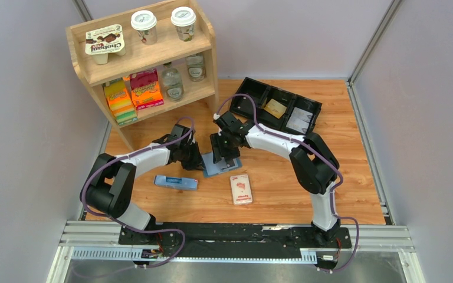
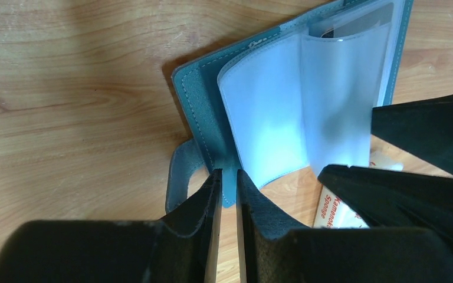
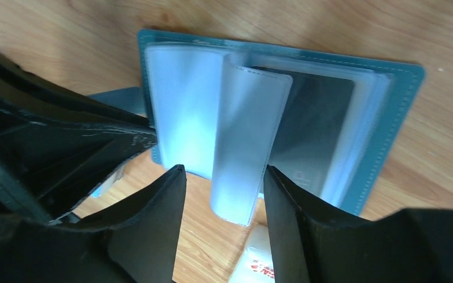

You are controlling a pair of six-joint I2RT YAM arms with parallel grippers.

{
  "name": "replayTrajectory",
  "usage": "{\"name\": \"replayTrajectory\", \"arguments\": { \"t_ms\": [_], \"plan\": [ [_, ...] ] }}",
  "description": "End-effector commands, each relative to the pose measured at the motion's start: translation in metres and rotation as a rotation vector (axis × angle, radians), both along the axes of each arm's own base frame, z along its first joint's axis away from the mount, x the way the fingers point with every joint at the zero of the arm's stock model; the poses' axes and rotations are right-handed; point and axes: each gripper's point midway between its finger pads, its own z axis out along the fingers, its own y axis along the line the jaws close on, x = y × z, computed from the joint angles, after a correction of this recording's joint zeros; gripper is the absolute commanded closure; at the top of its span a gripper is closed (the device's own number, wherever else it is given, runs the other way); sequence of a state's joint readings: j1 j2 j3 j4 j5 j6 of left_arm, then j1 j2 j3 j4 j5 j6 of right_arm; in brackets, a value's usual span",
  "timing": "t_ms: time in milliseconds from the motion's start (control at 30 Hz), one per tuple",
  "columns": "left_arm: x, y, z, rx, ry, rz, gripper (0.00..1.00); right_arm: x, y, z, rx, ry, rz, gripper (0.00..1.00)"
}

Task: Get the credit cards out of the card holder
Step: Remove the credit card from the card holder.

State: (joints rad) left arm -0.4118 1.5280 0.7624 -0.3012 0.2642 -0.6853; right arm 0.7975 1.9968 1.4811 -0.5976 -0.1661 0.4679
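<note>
— Where's the card holder?
— Lying open on the desk, straight ahead of the left hand, which is pinched on the cover's near edge, beside the strap.
— And the right hand?
— Spread apart, with a raised clear sleeve standing between its fingertips. Just beyond them, a dark grey credit card sits in a pocket.

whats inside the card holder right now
The open card holder holds frosted plastic sleeves. One dark grey card shows through a sleeve. Whether more cards lie beneath it or behind the other sleeves cannot be seen, because the plastic covers them.
</note>
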Motion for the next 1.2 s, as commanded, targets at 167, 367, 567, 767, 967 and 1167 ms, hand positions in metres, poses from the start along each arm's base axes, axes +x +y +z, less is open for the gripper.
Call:
{"name": "replayTrajectory", "arguments": {
  "t_ms": [167,367,567,767,967,1167],
  "plan": [
    [0.017,-0.01,0.02,-0.052,-0.095,-0.008,0.78,-0.008,0.046,0.023,0.219,0.036,0.115,0.46],
    [0.017,-0.002,0.03,-0.044,-0.147,0.035,0.78,-0.01,0.053,0.012,0.243,0.06,0.134,0.46],
    [0.014,0.012,0.041,-0.004,-0.202,0.076,0.77,-0.009,0.065,0.022,0.295,0.067,0.156,0.47],
    [0.016,0.023,0.063,0.002,-0.289,0.13,0.75,-0.011,0.083,0.077,0.411,0.047,0.245,0.45],
    [0.021,0.022,0.098,-0.053,-0.389,0.155,0.71,0.019,0.05,0.086,0.315,-0.07,0.134,0.46],
    [0.03,-0.007,0.109,-0.17,-0.363,0.09,0.66,0.045,-0.017,0.055,0.187,-0.099,-0.024,0.56]
  ]
}}
